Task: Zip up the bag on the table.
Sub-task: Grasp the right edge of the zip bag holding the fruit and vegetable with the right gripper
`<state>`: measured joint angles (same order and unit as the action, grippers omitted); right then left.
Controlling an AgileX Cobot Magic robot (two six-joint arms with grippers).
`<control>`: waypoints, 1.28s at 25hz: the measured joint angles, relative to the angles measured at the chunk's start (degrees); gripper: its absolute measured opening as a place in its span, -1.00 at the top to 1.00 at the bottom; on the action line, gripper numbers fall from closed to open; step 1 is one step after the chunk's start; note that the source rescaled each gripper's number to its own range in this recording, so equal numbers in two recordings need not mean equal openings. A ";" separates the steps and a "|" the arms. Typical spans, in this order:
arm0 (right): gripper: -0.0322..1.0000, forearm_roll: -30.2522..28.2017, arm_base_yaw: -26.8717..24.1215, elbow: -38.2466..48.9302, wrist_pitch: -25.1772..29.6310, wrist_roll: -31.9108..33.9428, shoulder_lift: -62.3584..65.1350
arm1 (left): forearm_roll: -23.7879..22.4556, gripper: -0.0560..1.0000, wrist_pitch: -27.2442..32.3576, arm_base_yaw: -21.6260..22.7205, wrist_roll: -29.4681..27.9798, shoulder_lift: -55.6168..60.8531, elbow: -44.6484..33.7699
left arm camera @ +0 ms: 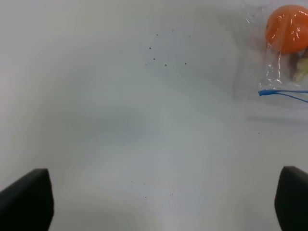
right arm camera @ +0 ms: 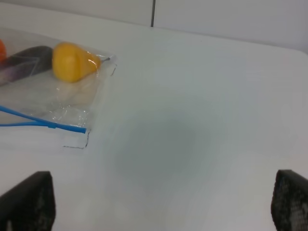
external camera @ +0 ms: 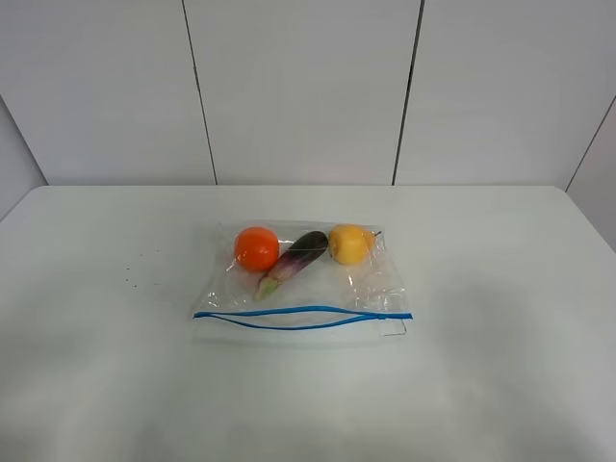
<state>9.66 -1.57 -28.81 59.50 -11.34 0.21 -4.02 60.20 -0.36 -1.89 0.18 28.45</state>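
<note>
White matte table [external camera: 96,385] with a clear plastic zip bag [external camera: 371,284] lying flat near its middle, and pale wall panels behind.
Inside the bag a round orange fruit [external camera: 256,247], a dark purple eggplant [external camera: 296,258] and a yellow fruit [external camera: 350,243] sit side by side along the far edge. The thin blue zipper strip [external camera: 298,319] runs along the near edge, and its two lines stand a little apart in the middle. The left gripper [left arm camera: 159,199] hangs over the table left of the bag, its two black fingers [left arm camera: 26,199] spread wide. The right gripper [right arm camera: 161,202] hangs right of the bag, also spread wide. Both are apart from the bag.
</note>
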 joint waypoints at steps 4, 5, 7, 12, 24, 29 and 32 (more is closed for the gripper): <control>-1.00 0.00 0.00 0.00 0.00 0.00 0.00 | 0.00 -1.00 0.00 0.00 0.00 0.00 0.00; -1.00 0.00 0.00 0.00 0.00 0.00 0.00 | 0.00 -1.00 0.00 0.00 0.00 0.00 0.00; -1.00 0.00 0.00 0.00 0.00 0.00 0.00 | 0.00 -1.00 0.00 0.00 0.00 0.00 0.00; -1.00 0.00 0.00 -0.19 -0.54 -0.45 -1.50 | 0.00 -1.00 0.00 0.00 0.00 0.00 0.00; -1.00 2.38 0.00 -3.59 -17.56 4.59 -42.28 | 0.00 -1.00 0.00 0.00 0.00 0.00 0.00; -1.00 14.86 0.00 -8.31 -19.79 -6.93 -65.90 | 0.00 -1.00 0.00 0.00 0.00 0.00 0.00; -1.00 23.46 0.00 -13.15 -19.06 -16.60 -77.90 | 0.00 -1.00 0.00 0.00 0.00 0.00 0.00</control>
<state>33.12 -1.57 -41.96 40.44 -27.94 -77.70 -4.02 60.20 -0.36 -1.89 0.18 28.45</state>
